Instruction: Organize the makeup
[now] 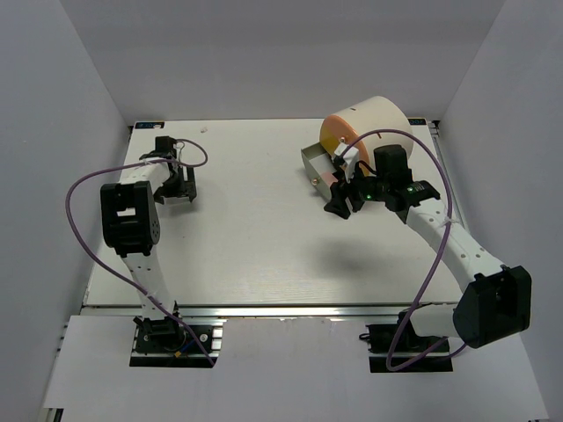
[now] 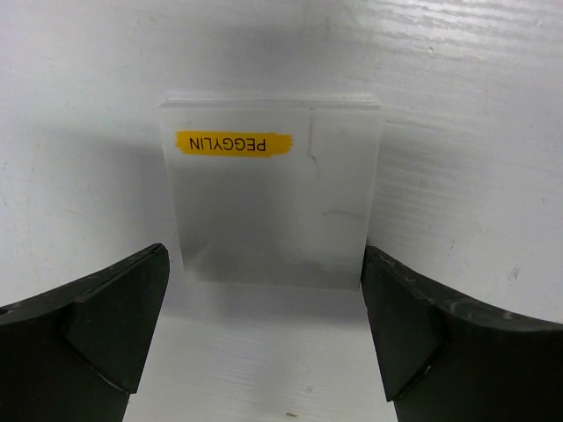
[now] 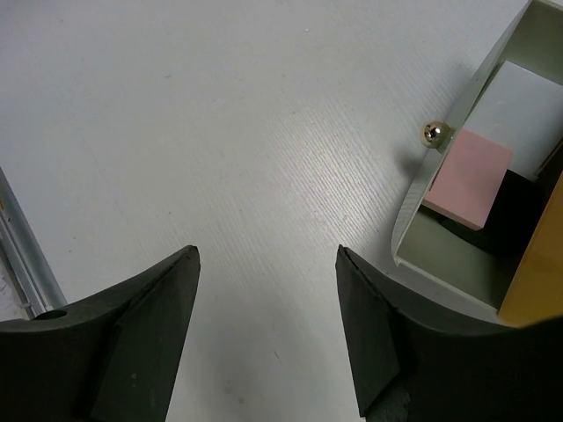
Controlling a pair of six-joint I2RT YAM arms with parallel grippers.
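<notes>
Jaws apart, the right gripper [image 3: 268, 338] hangs over bare table [image 3: 220, 132] beside the drawer [image 3: 447, 259] edge; the pink square [image 3: 468, 178] lies inside. The left gripper [image 2: 264, 330], jaws apart, faces a clear box [image 2: 273, 211].

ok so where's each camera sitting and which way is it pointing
Top external: above, behind the bases, looking down on the table; both arms, left gripper, right gripper show.
Left wrist: looks down at a clear labelled case beyond its open fingers.
Right wrist: faces bare table and the open drawer holding a pink square; its fingers show.
Shared: top and right wrist both show that drawer.
</notes>
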